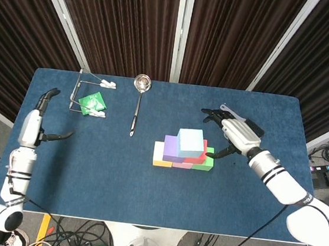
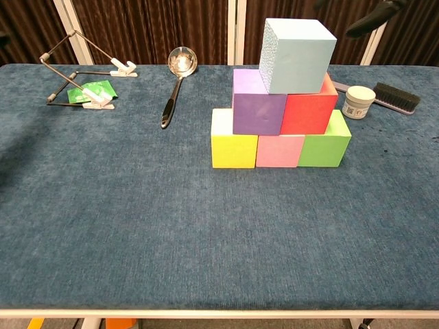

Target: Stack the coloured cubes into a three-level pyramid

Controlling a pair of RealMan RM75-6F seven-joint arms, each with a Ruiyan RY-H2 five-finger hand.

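Observation:
The pyramid stands mid-table. Its bottom row holds a yellow cube (image 2: pixel 232 140), a pink cube (image 2: pixel 280 149) and a green cube (image 2: pixel 326 140). On them sit a purple cube (image 2: pixel 257 103) and a red cube (image 2: pixel 310 106), and a light blue cube (image 1: pixel 190 141) (image 2: pixel 298 44) sits on top. My right hand (image 1: pixel 233 134) hovers just right of the stack, fingers spread, holding nothing; the chest view catches only a dark fingertip (image 2: pixel 374 17). My left hand (image 1: pixel 34 125) is far off by the table's left edge, fingers apart and empty.
A metal ladle (image 1: pixel 138 102) (image 2: pixel 175 82) lies behind and left of the stack. A wire rack with white clips and a green packet (image 1: pixel 90 99) sits at the back left. A white jar (image 2: pixel 358 101) and a black brush (image 2: pixel 396 96) lie right of the pyramid.

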